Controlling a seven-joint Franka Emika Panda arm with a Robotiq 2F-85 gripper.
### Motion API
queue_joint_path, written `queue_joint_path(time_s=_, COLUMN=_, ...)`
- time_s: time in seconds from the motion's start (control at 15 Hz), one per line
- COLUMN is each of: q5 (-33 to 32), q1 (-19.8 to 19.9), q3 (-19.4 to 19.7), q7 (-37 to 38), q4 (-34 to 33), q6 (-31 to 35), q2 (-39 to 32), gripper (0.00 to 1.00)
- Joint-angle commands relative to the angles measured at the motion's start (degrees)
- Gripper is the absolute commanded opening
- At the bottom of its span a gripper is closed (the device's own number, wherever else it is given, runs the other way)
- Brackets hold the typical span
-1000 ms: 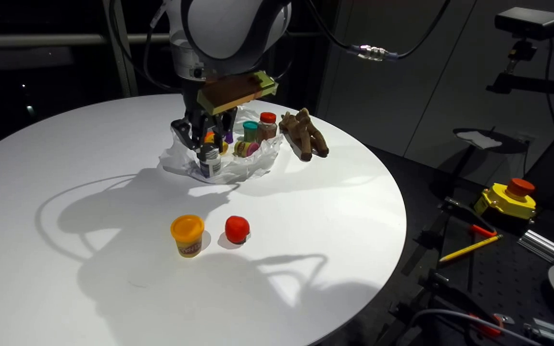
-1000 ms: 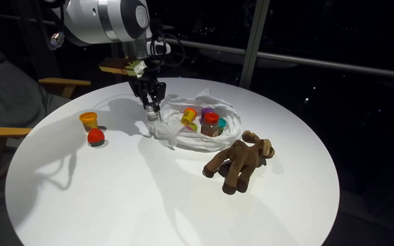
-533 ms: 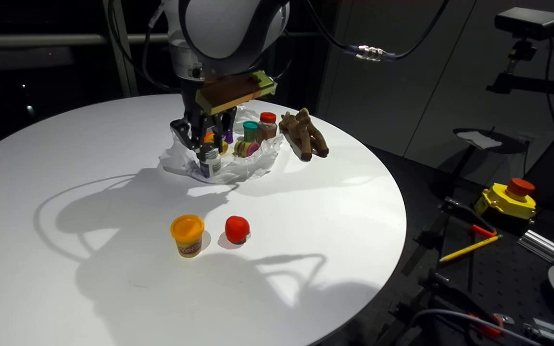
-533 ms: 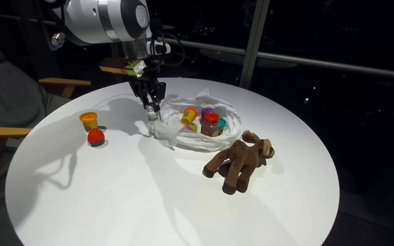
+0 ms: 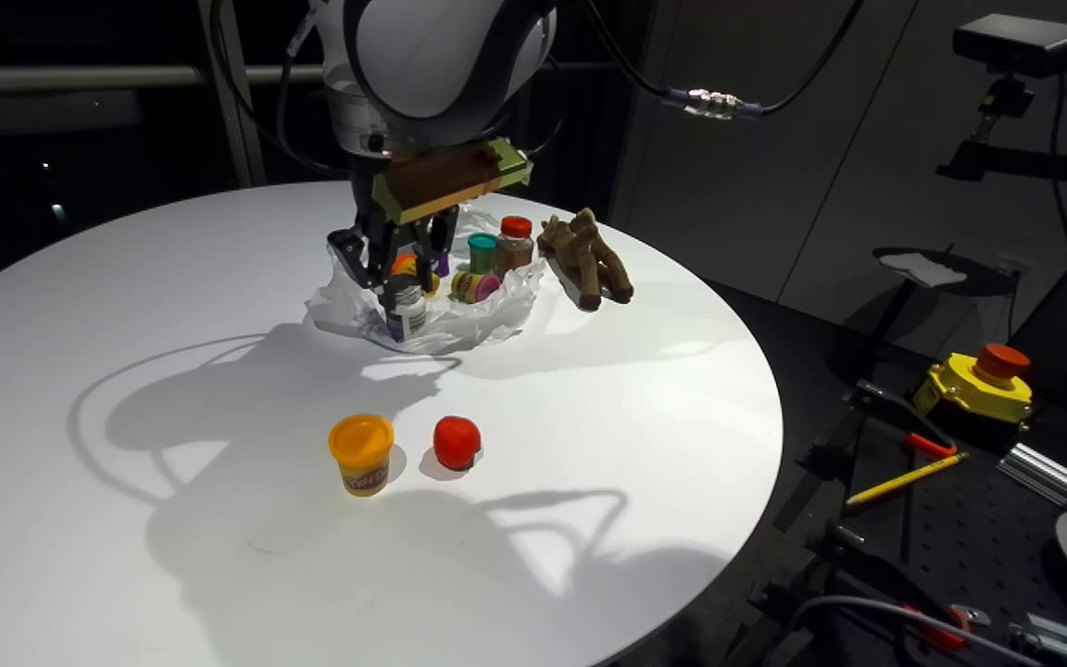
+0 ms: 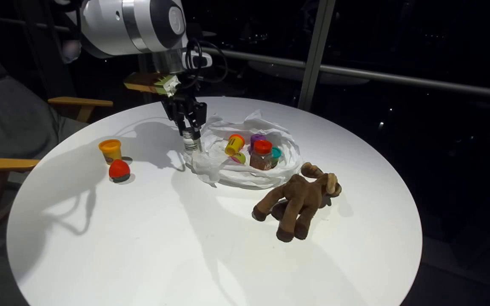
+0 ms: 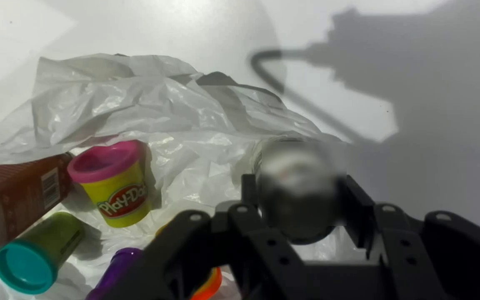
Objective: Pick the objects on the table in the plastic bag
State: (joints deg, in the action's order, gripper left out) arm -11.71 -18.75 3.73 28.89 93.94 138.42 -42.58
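Observation:
My gripper (image 5: 408, 281) is opening around a white bottle (image 5: 410, 320) with a dark top, at the bag's near rim in an exterior view. The bottle also shows in an exterior view (image 6: 190, 144), roughly upright; I cannot tell whether it rests. In the wrist view it sits between both fingers (image 7: 299, 183), partly blurred. The white plastic bag (image 6: 245, 180) lies open and holds a red-lidded jar (image 6: 261, 159), a purple item (image 6: 256, 139) and several dough tubs, one pink-lidded (image 7: 115, 187). An orange tub (image 5: 362, 454), a red round object (image 5: 456, 442) and a brown plush animal (image 6: 298, 197) lie outside the bag.
The round white table (image 6: 164, 255) has a curved edge all round. A chair armrest (image 6: 4, 163) comes close to the edge near the orange tub. A stand with a yellow emergency-stop box (image 5: 971, 387) and a pencil (image 5: 907, 478) is beyond the table.
My gripper and the bottle shift only very slightly, and the finger toward the bag looks a touch farther over. The other objects have not moved.

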Motion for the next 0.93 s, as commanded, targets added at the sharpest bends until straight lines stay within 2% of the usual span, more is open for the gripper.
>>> queue_joint_path(time_s=0.0, q5=-1.33, q1=-2.59, q3=2.97, q7=4.09, q4=-2.22, q6=-1.51, q2=-1.49, gripper=0.84)
queue_joint_path(time_s=0.13, q5=-2.38, q1=-3.65, q3=4.37, q7=6.14, q4=-2.5, q6=-1.36, q2=-1.96, gripper=0.99)
queue_joint_path(time_s=0.47, q5=-5.62, q1=-5.87, q3=7.16, q7=11.42, q4=-3.06, q6=-1.03, q2=-2.92, gripper=1.0)
queue_joint_path(time_s=0.53, q5=-5.88, q1=-1.24, q3=8.04, q7=6.19, q4=-2.01, q6=-1.53, q2=0.34, gripper=1.0)
queue_joint_path(time_s=0.73, q5=-9.06, q1=-0.81, q3=10.82, q7=4.32, q4=-2.81, q6=-4.32, q2=3.08, gripper=1.0)
queue_joint_path(time_s=0.87, q5=-10.78, q1=1.47, q3=11.51, q7=-0.23, q4=-4.56, q6=-8.45, q2=5.58, gripper=1.0)
